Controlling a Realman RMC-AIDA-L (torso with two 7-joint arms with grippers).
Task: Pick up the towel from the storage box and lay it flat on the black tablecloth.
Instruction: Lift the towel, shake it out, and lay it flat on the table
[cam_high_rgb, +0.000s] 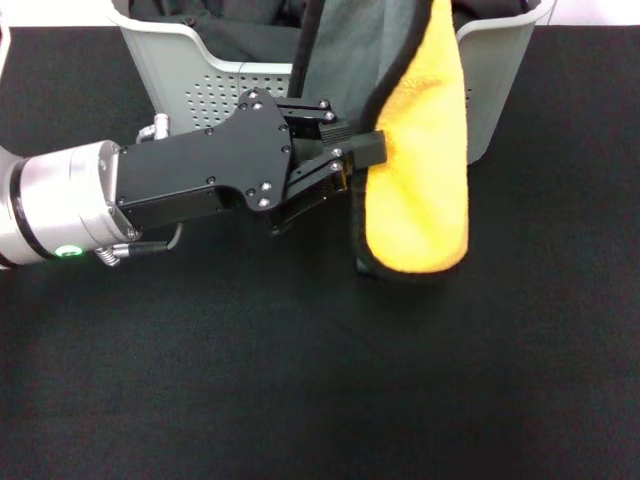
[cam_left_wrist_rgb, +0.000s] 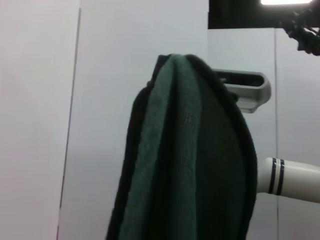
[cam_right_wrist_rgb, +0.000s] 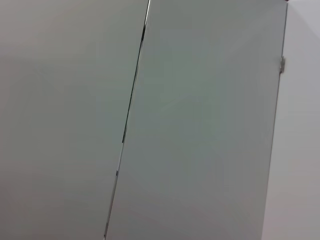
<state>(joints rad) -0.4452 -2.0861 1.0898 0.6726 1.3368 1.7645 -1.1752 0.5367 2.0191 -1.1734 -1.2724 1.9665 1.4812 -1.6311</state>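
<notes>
Yellow-orange microfibre, the towel (cam_high_rgb: 420, 150) hangs in a long vertical fold in front of the storage box (cam_high_rgb: 200, 80), its grey reverse and thin black edging showing along the inner side, its lower end near or just touching the black tablecloth (cam_high_rgb: 300, 380); which of the two cannot be told. The left tool (cam_high_rgb: 362, 152), reaching in from the robot's left on a black body with a silver wrist, is closed on the edge of the fold about midway up, so the cloth is carried clear of the box's front wall. The left wrist view shows the same draped cloth (cam_left_wrist_rgb: 185, 165) close up, grey side outward, against a pale wall. Dark garments remain inside the box behind the fold. The right arm shows behind the towel in the left wrist view; its wrist camera shows only pale wall panels. Step in hand, as judged: the towel is still at the box and the carry toward the open tablecloth is not yet under way. The next move calls for opening the left tool and closing it again on the towel, then bringing the towel forward over bare cloth, lowering so the free end lands first, then drawing the held edge away to spread it flat rather than dropping it bunched
</notes>
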